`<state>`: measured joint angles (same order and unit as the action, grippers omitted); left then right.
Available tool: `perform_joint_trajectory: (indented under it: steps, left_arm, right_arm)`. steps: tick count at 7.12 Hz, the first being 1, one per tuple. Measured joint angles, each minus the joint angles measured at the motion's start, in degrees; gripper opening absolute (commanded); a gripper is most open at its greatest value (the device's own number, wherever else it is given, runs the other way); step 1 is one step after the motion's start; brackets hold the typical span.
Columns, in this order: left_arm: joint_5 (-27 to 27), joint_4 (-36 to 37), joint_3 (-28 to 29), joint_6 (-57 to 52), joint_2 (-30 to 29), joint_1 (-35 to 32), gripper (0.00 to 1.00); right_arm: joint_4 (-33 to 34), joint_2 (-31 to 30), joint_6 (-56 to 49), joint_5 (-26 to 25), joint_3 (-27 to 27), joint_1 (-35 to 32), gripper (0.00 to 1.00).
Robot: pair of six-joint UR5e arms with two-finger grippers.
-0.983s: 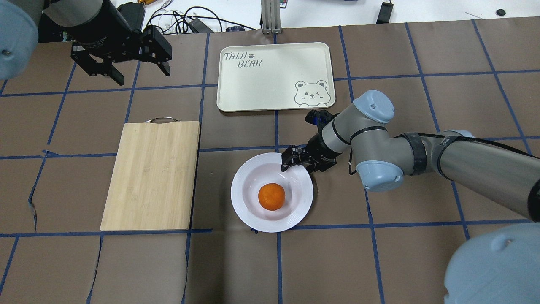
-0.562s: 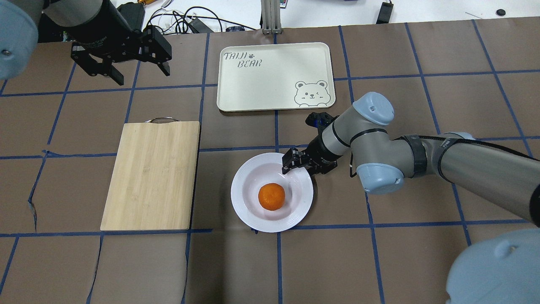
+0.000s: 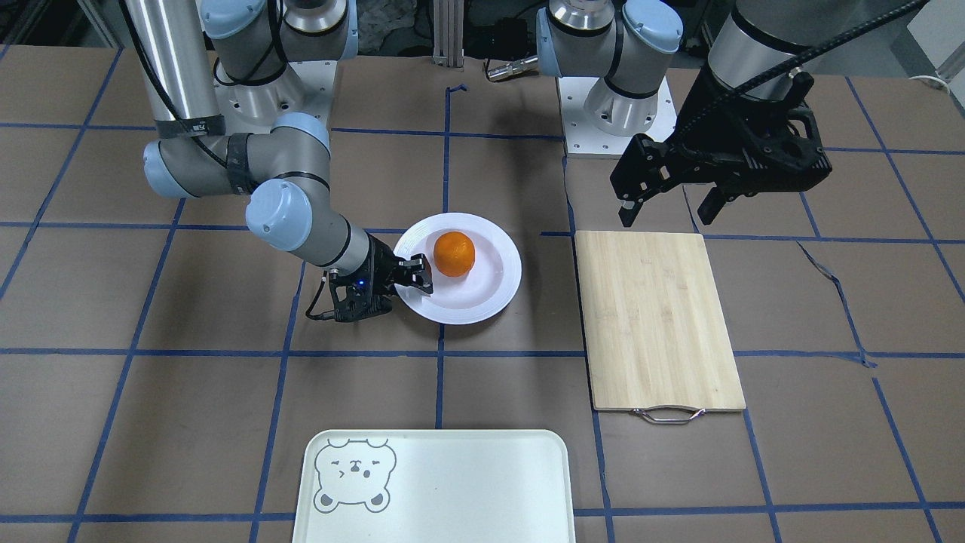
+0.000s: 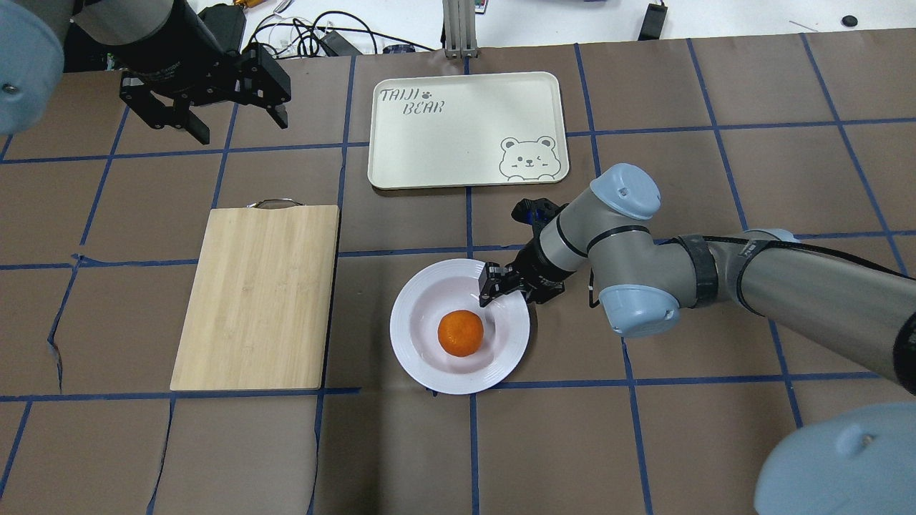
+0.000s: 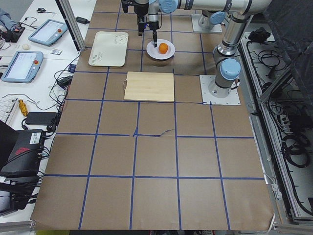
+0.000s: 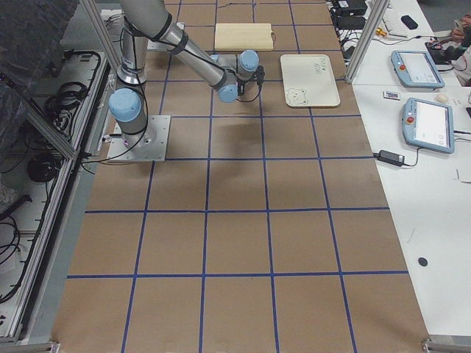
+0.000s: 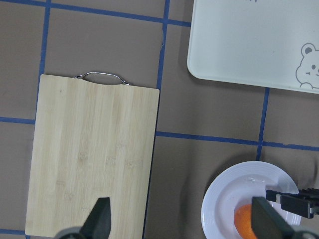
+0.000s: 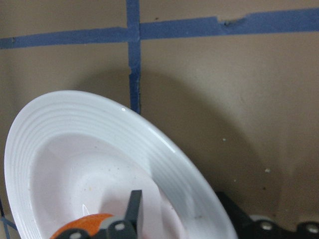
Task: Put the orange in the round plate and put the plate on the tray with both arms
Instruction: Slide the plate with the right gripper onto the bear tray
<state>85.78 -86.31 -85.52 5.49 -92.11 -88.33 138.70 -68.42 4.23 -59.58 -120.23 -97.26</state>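
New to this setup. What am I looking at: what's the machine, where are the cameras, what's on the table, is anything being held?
It is a robot with a left arm and a right arm mounted at one table, each ending in a two-finger tool. One picture looks down from behind the robot. One faces it from across the table, so the sides are mirrored. Two look along the table from its ends, and two come from cameras on the wrists.

On the table lie a white plate with an orange in it, a wooden cutting board and a cream tray with a bear drawing.

The right tool straddles the plate's rim with one finger over it. Whether it is pinching the rim is unclear. The left tool hangs open and holds nothing, high above the table.
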Motion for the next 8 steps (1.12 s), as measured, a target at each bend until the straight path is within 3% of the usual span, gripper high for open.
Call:
perform_joint_trajectory:
  steps: [8]
  left_arm:
    - [0.0,0.0,0.0,-0.1,0.0,0.1,1.00]
  right_arm:
    - [5.7,-1.8,-1.4,0.3,2.9,0.8,0.00]
